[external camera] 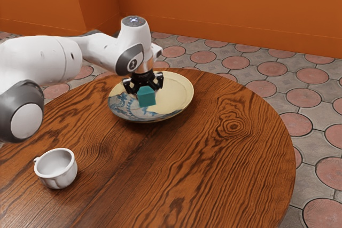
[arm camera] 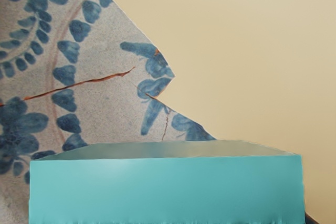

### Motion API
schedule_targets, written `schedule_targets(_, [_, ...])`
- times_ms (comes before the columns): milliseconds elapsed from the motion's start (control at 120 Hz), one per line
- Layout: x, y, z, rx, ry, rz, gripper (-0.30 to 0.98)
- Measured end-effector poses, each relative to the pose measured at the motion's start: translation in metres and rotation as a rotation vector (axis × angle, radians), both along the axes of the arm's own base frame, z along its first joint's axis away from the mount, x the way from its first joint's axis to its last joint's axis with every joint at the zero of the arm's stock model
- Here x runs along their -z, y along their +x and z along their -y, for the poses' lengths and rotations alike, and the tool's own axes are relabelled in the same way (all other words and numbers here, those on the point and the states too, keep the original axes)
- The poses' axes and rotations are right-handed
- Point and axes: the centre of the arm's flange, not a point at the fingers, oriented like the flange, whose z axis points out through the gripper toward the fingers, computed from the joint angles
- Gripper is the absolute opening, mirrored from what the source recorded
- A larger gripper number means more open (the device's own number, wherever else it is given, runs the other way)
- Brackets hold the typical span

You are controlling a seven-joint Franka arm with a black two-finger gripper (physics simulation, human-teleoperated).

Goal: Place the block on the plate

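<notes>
In the exterior view my gripper [external camera: 145, 90] is over the plate [external camera: 173, 89], pointing down, shut on the teal block [external camera: 147, 97]. The block hides part of the fingertips there. Beneath it lies the round plate, part cream and part grey with blue flowers. In the wrist view the block [arm camera: 168, 190] is large at the lower edge, with the patterned plate [arm camera: 110, 77] behind it. Whether the block's underside touches the plate, I cannot tell.
A white cup [external camera: 56, 169] stands on the round wooden table [external camera: 203, 169], toward the exterior view's lower left. The plate lies near the table's far edge, with an orange wall beyond the tiled floor.
</notes>
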Motion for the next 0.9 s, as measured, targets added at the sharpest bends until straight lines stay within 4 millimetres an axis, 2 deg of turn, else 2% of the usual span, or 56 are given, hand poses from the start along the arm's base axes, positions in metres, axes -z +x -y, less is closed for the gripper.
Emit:
schedule_targets(67, [0.011, 0.017, -0.011, 0.012, -0.008, 0.0, 0.4])
schedule_targets(167, [0.023, 0.037, -0.017, 0.043, -0.012, 0.009, 0.4])
schedule_targets(267, [0.024, 0.04, -0.019, 0.068, -0.021, 0.007, 0.48])
schedule_targets(367, [0.017, 0.037, -0.019, 0.094, -0.028, 0.007, 0.56])
schedule_targets(500, [-0.011, 0.011, -0.008, 0.127, -0.065, -0.006, 0.62])
schedule_targets(592, [-0.049, -0.008, 0.017, 0.168, -0.096, -0.001, 0.64])
schedule_targets(758, [-0.11, -0.051, 0.032, 0.266, -0.098, -0.035, 0.67])
schedule_targets(900, [-0.131, -0.096, 0.031, 0.336, -0.09, -0.086, 0.68])
